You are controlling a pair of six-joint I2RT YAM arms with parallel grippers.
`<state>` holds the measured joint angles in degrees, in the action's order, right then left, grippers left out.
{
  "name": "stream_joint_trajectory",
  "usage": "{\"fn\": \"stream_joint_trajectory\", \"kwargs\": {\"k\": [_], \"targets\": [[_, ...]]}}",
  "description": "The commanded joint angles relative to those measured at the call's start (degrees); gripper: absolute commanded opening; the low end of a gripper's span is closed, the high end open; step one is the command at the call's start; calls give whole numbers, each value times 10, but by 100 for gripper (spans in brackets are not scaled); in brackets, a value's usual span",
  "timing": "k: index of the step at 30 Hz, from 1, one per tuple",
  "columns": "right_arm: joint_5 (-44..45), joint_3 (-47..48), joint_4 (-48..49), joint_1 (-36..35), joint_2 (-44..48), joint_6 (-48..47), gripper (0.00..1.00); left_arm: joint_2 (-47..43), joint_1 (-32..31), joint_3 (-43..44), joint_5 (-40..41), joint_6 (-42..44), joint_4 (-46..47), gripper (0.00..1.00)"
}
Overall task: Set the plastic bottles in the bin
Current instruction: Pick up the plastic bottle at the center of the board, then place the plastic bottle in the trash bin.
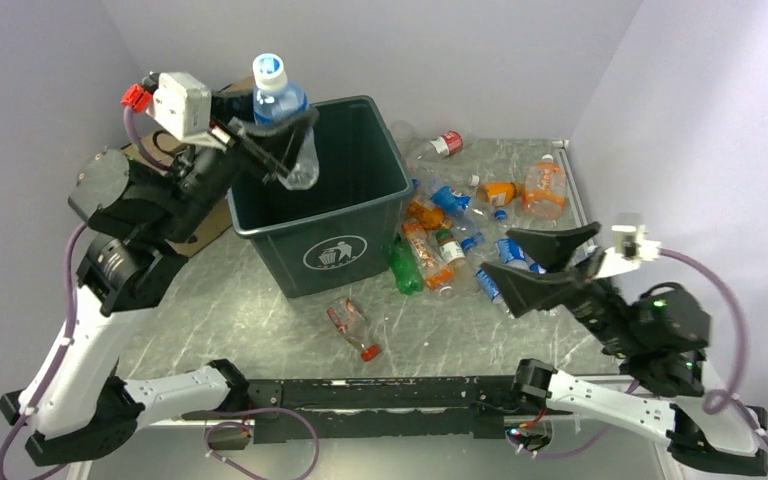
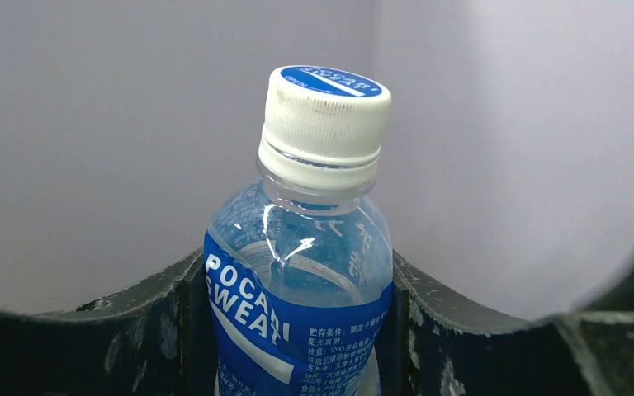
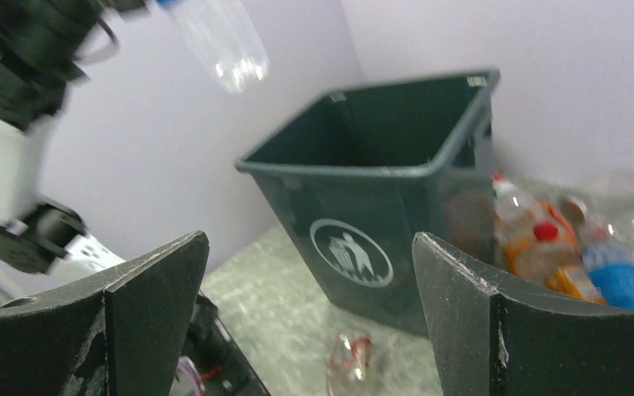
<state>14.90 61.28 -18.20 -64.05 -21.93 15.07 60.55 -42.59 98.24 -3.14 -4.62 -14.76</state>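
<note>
Bottles (image 1: 447, 246) lie right of and before the bin (image 1: 360, 235).

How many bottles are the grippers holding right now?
1: the blue-labelled bottle, cap up in the left gripper, about over the bin's far left corner. The right gripper is open and empty.

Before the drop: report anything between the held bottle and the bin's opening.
Nothing visible. The bottle hangs in the left end effector over the bin at its far left corner. The bin's top is open, with no lid.

Glossy clear plastic bottle (image 2: 297, 272), ribbed white plastic cap (image 2: 324, 124); matt dark green plastic bin (image 1: 350, 240); smooth grey marbled desk (image 1: 250, 300).
</note>
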Motion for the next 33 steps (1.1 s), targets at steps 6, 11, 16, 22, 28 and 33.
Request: {"fn": "stream_joint_trajectory", "kwargs": {"k": [6,11,16,22,28,33], "targets": [[106,-117,-22,0,1,81,100,83,4,37,255,203,116,0],[152,-172,-34,-1,30,132,100,130,101,89,186,133,42,0],[183,-220,-50,0,56,198,100,171,223,124,44,-12,-13,0],[188,-293,-46,0,66,252,100,217,293,132,-32,-98,-64,0],[223,-332,-57,-1,53,319,100,216,315,64,-146,-148,-38,0],[254,-359,-64,-1,38,368,100,211,316,7,-165,-162,-32,27]]}}
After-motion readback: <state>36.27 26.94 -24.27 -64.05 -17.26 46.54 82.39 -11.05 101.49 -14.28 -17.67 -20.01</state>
